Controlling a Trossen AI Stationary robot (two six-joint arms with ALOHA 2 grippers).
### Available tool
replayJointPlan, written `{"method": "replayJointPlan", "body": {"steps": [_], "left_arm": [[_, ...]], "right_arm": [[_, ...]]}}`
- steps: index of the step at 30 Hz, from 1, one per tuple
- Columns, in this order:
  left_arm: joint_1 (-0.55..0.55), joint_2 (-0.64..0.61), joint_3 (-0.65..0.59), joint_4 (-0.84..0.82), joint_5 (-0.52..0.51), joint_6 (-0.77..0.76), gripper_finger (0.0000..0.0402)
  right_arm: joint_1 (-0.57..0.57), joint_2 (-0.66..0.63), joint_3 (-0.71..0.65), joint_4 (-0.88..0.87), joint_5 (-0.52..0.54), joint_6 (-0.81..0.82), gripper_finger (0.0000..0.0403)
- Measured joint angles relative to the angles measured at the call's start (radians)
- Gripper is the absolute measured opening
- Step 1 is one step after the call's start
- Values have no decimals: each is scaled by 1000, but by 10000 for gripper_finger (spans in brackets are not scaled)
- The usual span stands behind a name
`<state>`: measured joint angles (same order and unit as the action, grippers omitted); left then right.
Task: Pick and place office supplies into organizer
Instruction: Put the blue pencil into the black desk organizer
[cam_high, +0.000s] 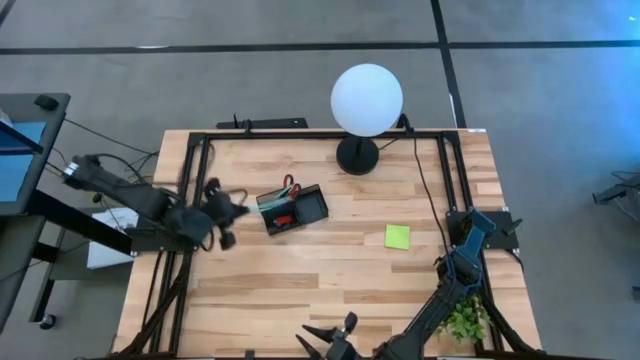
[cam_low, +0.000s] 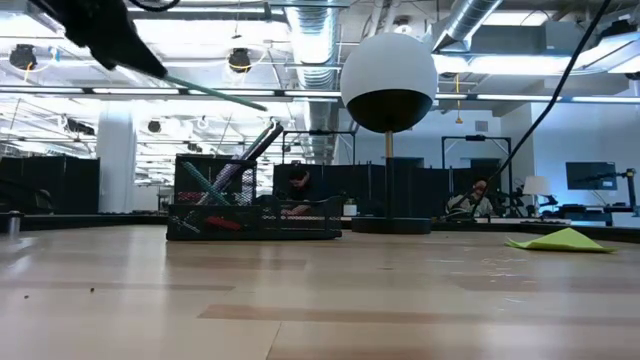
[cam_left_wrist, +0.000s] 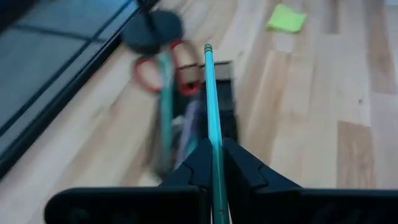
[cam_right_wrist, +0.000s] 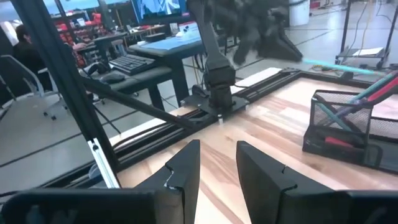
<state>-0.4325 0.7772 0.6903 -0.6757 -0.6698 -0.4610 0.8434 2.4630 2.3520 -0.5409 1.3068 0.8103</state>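
Fingers (cam_left_wrist: 245, 171) of the left gripper (cam_left_wrist: 214, 177) pinch a teal pen (cam_left_wrist: 211, 118) that juts forward above the organizer (cam_high: 293, 209), while the right gripper (cam_right_wrist: 217, 165) waits, fingers apart, near the table's front edge.

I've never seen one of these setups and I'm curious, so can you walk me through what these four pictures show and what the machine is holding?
It is a robot with two dark arms at a wooden table. One picture looks straight down, one looks level across the tabletop, and two come from cameras on the arms' wrists. The left gripper has its jaws shut on a teal pen, held in the air near the black organizer, which already holds red-handled scissors and other pens. A lime-green sticky pad lies loose on the wood, and a white globe lamp stands at the far edge. The right gripper waits at the near edge, jaws apart, holding nothing.
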Motion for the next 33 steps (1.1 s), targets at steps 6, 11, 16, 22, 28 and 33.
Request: {"method": "replayJointPlan", "body": {"steps": [6, 11, 16, 22, 28, 33], "left_arm": [[74, -16, 222, -397, 92, -75, 7], [140, 84, 374, -638, 196, -107, 7], [189, 206, 439, -705, 242, -49, 7], [229, 332, 449, -639, 349, 100, 7], [294, 441, 449, -632, 341, 174, 8], [358, 503, 449, -576, 360, 277, 8]], "right_arm": [[-14, 0, 0, -4, -4, -33, 98], [-23, 0, 0, -7, -25, -34, 98], [-31, 0, 0, -8, -27, -33, 98], [-33, 0, 0, -7, -41, -33, 98], [-32, 0, 0, -5, -75, -33, 98], [-32, 0, 0, -5, -76, -33, 98]]}}
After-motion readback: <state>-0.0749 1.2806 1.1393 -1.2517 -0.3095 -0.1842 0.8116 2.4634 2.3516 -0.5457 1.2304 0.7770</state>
